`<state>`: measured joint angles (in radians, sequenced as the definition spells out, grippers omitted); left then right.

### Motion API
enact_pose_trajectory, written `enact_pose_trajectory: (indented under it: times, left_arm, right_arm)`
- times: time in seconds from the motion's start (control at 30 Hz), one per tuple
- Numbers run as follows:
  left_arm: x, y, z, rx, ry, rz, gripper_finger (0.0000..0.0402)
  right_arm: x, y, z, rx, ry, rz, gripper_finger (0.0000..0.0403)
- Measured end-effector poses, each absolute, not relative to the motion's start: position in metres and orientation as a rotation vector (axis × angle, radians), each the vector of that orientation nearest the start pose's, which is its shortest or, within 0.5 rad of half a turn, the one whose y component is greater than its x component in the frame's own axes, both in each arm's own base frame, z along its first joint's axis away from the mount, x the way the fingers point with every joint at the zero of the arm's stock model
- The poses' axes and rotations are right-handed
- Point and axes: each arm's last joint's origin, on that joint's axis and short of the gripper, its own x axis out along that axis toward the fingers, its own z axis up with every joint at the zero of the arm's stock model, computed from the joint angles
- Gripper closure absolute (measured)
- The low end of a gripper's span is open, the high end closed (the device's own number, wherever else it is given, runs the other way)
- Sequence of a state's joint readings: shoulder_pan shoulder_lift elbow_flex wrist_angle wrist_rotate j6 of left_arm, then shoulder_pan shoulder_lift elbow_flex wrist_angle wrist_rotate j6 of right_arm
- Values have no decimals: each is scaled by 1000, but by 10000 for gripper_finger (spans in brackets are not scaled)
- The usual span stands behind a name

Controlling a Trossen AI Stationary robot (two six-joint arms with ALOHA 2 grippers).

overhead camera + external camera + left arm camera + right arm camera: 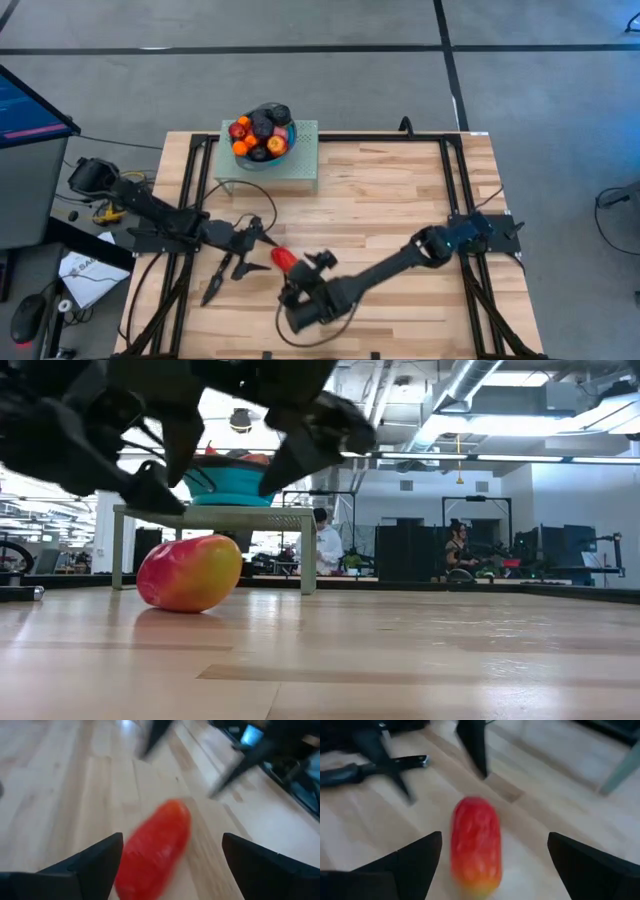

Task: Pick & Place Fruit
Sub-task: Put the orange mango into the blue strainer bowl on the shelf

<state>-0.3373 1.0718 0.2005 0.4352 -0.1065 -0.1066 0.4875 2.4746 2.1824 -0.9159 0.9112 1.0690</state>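
From above, the long red-orange fruit lies free on the bench between the released left gripper and the released right gripper. The bowl holds other fruits. Both wrist views show that fruit ahead, untouched. No writing is legible.

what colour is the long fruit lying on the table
Red fading to yellow-orange at one end; low view shows the long fruit best.
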Motion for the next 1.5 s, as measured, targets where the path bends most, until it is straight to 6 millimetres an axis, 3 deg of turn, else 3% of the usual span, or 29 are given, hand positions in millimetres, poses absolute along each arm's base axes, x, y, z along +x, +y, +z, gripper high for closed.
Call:
enact_pose_trajectory:
  times: [0.2,0.33,0.53,0.67,0.8,0.97,1.03,1.17,1.27,1.5]
  left_arm:
    - [165,-74,140,20,509,-269,90]
    - [156,-78,140,0,550,-265,102]
    - [148,-80,149,-29,518,-267,105]
    - [146,-79,156,-48,473,-273,105]
    - [144,-78,162,-67,436,-278,105]
    - [142,-77,168,-83,397,-283,105]
    - [142,-77,169,-86,389,-284,105]
    - [142,-77,169,-89,382,-286,105]
    - [142,-77,169,-90,383,-291,105]
    - [142,-77,169,-111,387,-300,105]
  right_arm:
    - [483,187,175,58,674,-692,63]
    - [490,170,152,-15,763,-637,72]
    - [500,159,131,69,752,-513,78]
    - [498,154,126,85,787,-524,78]
    - [494,160,143,100,767,-510,78]
    - [473,176,193,18,776,-434,78]
    - [463,172,207,-49,835,-412,78]
    - [457,144,222,-148,1010,-262,79]
    - [458,118,222,-200,1071,-117,79]
    - [464,57,214,-242,1047,161,79]
